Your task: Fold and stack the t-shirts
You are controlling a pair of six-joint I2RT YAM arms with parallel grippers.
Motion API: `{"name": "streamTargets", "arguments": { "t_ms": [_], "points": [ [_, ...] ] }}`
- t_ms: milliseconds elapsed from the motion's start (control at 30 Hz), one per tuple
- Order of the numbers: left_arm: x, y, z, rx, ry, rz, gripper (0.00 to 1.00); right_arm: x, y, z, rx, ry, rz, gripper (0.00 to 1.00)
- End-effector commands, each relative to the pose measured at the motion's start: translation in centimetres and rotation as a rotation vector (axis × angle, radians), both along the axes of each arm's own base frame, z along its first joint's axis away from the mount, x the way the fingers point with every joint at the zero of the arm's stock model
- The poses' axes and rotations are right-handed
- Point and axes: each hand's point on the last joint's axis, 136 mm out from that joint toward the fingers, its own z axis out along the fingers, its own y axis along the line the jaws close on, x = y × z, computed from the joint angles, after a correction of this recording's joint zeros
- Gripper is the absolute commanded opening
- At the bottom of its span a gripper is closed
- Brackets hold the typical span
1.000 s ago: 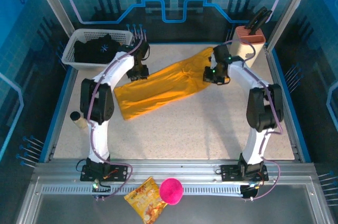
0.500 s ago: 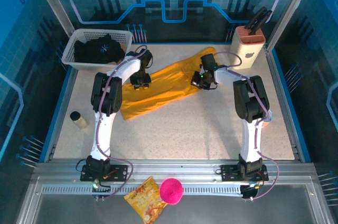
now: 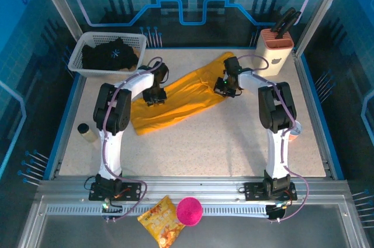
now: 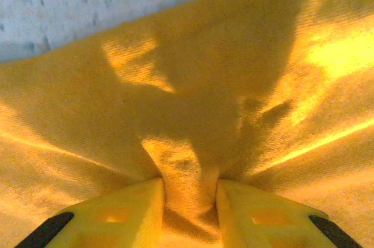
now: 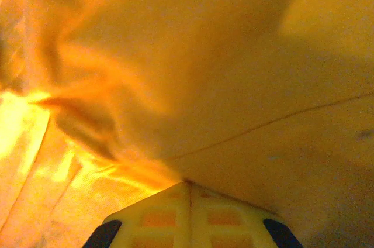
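Note:
The mustard-orange t-shirt lies spread diagonally across the far middle of the table. My left gripper is down on its left part. In the left wrist view the gripper has a raised fold of the orange cloth between its part-open yellow fingers. My right gripper sits at the shirt's right edge. In the right wrist view the gripper has its fingers pressed together, and orange cloth fans out from the tips. The black t-shirt with a white starburst lies bunched in the basket.
The white basket stands at the back left and a knife block at the back right. A small bottle stands near the left edge. A snack bag and a pink ball lie on the front rail.
My right gripper moved left to the shirt's right edge and shut there. The left gripper shifted slightly toward the front over the shirt. Both elbows swung inward.

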Motion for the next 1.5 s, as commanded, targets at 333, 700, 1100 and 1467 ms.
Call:
{"name": "streamTargets", "arguments": {
  "t_ms": [333, 700, 1100, 1467],
  "points": [
    [-6.5, -1.1, -2.3, -0.03, 0.191, 0.0, 0.31, 1.4, -4.3, -1.4, -0.091, 0.081, -0.039, 0.0],
    [-12.9, -8.8, -3.4, -0.276, 0.246, -0.003, 0.32, 7.7, -2.6, -2.2, -0.105, 0.049, 0.047, 0.0],
    [-18.7, -16.3, -1.6, -0.431, 0.225, 0.031, 0.33, 11.7, 0.7, -2.4, -0.016, -0.037, 0.101, 0.0],
    [-17.5, -18.5, 1.3, -0.475, 0.097, 0.064, 0.38, 14.2, 1.4, -1.2, 0.13, -0.091, 0.038, 0.04]
  ]
}}
